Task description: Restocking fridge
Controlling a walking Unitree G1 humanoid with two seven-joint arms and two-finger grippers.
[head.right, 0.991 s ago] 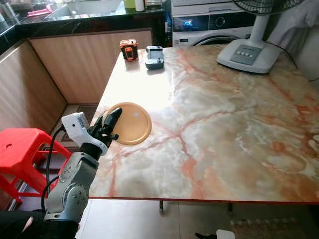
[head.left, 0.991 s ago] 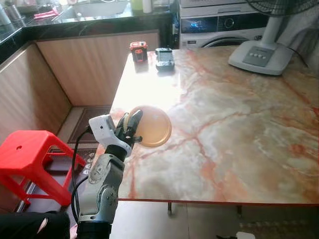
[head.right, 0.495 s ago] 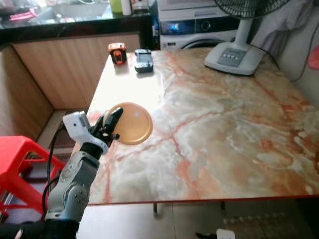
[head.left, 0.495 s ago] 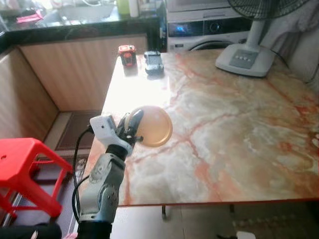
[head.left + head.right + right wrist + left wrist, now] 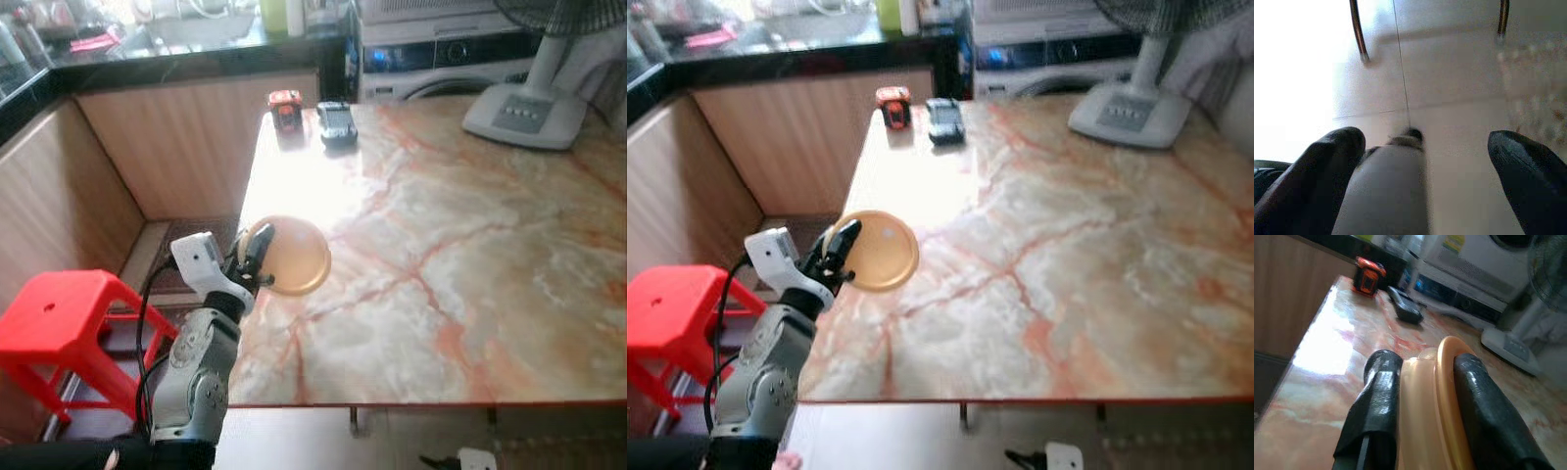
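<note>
Change: across the last second the head views have swung, so the red stool [image 5: 54, 318] and the counter [image 5: 167, 64] sit differently in frame. That is the camera turning, not the things. The tub keeps the same place in the fingers.
Meaning: a judgement only: the robot looks to be carrying the tub off while it turns. No fridge is in view, so the restocking is at an early, transit stage.
Left gripper [image 5: 257, 257]: closed on a round tub with an orange lid [image 5: 292, 254], one black finger on each face (the left wrist view shows the tub [image 5: 1442, 396] pinched between them).
Tub position: held up over the table's [image 5: 460, 284] left edge, at about 9 o'clock of the tabletop; it is clear of the surface.
Tub facing: tilted up on edge. Its broad face points toward the head camera and its far rim toward 2 o'clock, at the fan base [image 5: 524, 113].
Long axis: none, it is round; its flat plane runs in line with the fingers.
Right gripper [image 5: 1422, 161]: hangs idle, fingers spread wide over pale floor tiles, holding nothing.
Other things: an orange device [image 5: 285, 103] and a dark one [image 5: 336, 122] at 11 o'clock on the table.
</note>
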